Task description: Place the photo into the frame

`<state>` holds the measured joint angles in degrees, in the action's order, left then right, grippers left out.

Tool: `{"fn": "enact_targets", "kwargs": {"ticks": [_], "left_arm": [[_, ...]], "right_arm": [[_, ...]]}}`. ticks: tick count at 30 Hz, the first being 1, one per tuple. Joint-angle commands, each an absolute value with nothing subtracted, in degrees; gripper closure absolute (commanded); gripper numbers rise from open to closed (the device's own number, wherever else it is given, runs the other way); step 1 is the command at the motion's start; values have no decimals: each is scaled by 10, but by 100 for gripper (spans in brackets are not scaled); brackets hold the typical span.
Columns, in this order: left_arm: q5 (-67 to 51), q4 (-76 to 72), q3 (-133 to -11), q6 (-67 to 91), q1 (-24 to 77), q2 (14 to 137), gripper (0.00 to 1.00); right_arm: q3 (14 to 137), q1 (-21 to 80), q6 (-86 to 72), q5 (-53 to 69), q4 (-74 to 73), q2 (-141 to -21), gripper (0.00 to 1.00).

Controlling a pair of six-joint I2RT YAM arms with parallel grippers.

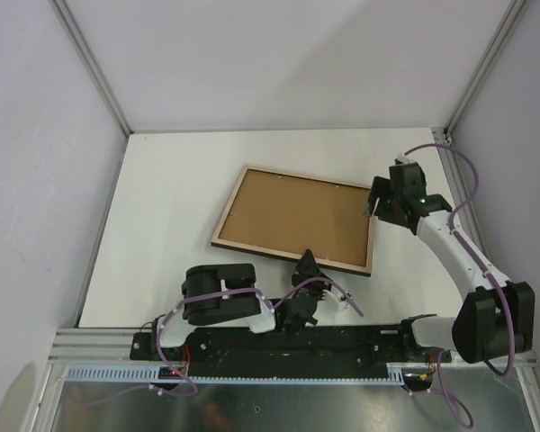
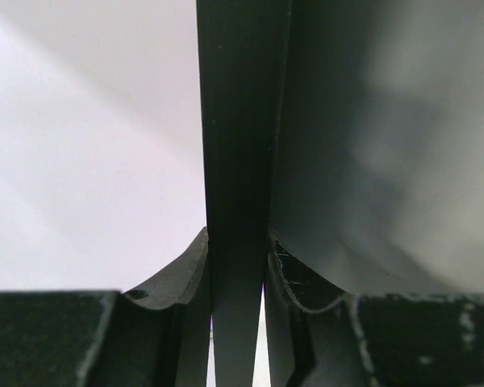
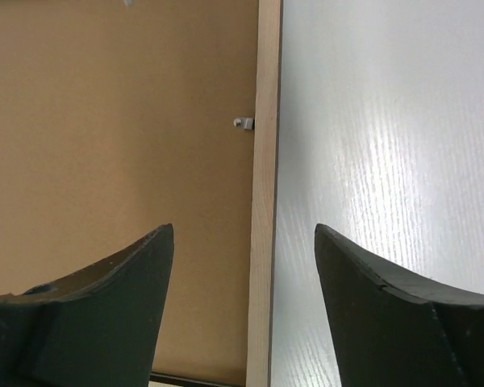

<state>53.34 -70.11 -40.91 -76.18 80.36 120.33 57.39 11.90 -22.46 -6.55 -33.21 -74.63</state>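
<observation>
at the table's middle the frame lies face down. my left claw pinches its near edge; my right claw, spread, straddles its right edge. photo unseen. next, i judge: open the back.

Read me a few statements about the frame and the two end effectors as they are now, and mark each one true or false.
1. The frame lies with its pale wood back facing up. True.
2. The left end effector is open and clear of the frame. False: it is closed on the frame's near edge.
3. The right end effector has its fingers apart, straddling the frame's right edge. True.
4. The photo's landscape side shows inside the frame. False: only the brown backing board shows there.
5. The frame sits square with the table edges. False: it lies turned at an angle.
</observation>
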Motion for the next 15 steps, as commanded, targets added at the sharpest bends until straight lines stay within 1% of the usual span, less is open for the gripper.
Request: {"fn": "enact_targets", "kwargs": {"ticks": [1,8,15], "left_arm": [[556,-854,-433,-798,792,1135,100],[529,-719,-434,-768,775,1062,100],[479,-457,-483,-653,752,978,100]], "right_arm": [[610,98,-229,-60,-327,-696,24],[618,67,-233,-47,-322,-653,23],[630,55,-228,-34,-330,-639,23]]}}
